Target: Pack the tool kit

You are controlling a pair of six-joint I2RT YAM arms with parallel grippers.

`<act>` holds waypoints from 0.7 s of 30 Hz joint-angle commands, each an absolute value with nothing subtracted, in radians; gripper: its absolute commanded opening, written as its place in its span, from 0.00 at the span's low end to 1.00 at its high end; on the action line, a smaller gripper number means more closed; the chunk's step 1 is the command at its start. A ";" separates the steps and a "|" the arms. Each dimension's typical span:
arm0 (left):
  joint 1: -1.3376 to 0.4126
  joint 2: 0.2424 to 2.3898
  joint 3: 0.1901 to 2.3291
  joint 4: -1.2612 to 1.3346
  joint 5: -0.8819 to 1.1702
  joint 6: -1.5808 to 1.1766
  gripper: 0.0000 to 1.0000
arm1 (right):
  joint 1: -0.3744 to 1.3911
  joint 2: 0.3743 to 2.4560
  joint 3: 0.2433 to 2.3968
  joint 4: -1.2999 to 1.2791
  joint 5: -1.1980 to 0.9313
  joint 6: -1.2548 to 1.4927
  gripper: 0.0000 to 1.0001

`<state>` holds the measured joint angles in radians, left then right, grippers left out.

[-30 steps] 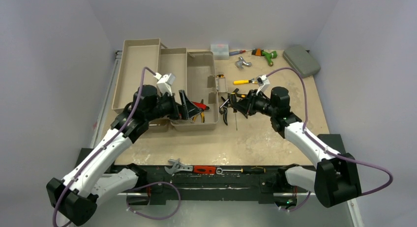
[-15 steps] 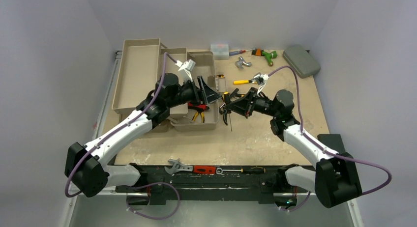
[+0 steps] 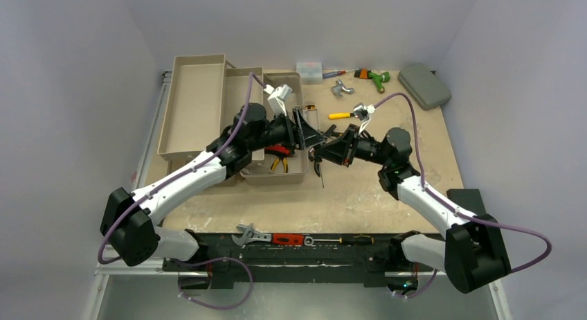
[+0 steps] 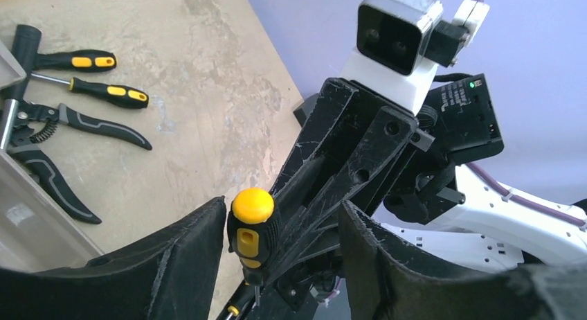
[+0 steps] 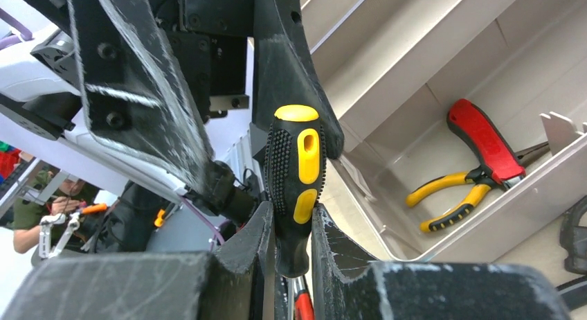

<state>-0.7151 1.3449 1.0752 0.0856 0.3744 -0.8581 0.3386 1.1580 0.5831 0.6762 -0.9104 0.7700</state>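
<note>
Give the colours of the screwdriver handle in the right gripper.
Screwdriver handle: black with yellow inlays and cap; right wrist view shows it best.

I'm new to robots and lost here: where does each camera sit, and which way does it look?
Top camera: fixed above and behind the arms, looking down on the table, the toolbox, and the whole left arm and right arm.
Left wrist camera: on the left arm, looking past its own open left hand at the right arm and the screwdriver.
Right wrist camera: on the right arm, looking past its own right hand, shut on that screwdriver, into the toolbox.
Shared: both wrist views show the screwdriver.
</note>
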 commanded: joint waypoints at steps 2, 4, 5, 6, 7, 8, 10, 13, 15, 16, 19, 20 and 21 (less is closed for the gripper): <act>-0.742 1.370 1.109 0.147 0.377 -0.873 0.52 | 0.357 1.150 0.633 0.752 -0.911 0.799 0.00; -0.743 1.378 1.113 0.150 0.378 -0.874 0.44 | 0.368 1.153 0.640 0.744 -0.910 0.792 0.00; -0.742 1.382 1.117 0.156 0.381 -0.874 0.39 | 0.375 1.157 0.645 0.731 -0.913 0.781 0.00; -0.743 1.387 1.120 0.167 0.387 -0.874 0.34 | 0.381 1.160 0.652 0.713 -0.914 0.765 0.00; -0.742 1.391 1.127 0.173 0.395 -0.873 0.29 | 0.384 1.161 0.657 0.692 -0.916 0.751 0.00; -0.742 1.395 1.136 0.174 0.400 -0.866 0.22 | 0.385 1.160 0.659 0.680 -0.914 0.742 0.00; -0.742 1.392 1.157 0.151 0.409 -0.840 0.07 | 0.385 1.153 0.660 0.666 -0.910 0.733 0.00; -0.735 1.345 1.202 0.013 0.343 -0.754 0.00 | 0.385 1.122 0.666 0.591 -0.880 0.686 0.31; -0.717 1.297 1.226 -0.119 0.282 -0.698 0.00 | 0.384 1.093 0.670 0.515 -0.845 0.635 0.44; -0.699 1.276 1.240 -0.180 0.258 -0.671 0.00 | 0.385 1.080 0.671 0.480 -0.828 0.612 0.47; -0.633 1.225 1.324 -0.411 0.172 -0.584 0.00 | 0.384 1.052 0.676 0.398 -0.792 0.558 0.52; -0.608 1.216 1.372 -0.493 0.143 -0.553 0.00 | 0.384 1.047 0.678 0.376 -0.777 0.549 0.54; -0.582 1.212 1.427 -0.581 0.114 -0.517 0.00 | 0.384 1.042 0.681 0.359 -0.766 0.544 0.55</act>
<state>-0.6716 1.2976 1.2419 -0.2691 0.2619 -0.6834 0.3813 1.0786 0.6300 0.4732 -0.8371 0.6357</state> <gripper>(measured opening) 0.281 0.531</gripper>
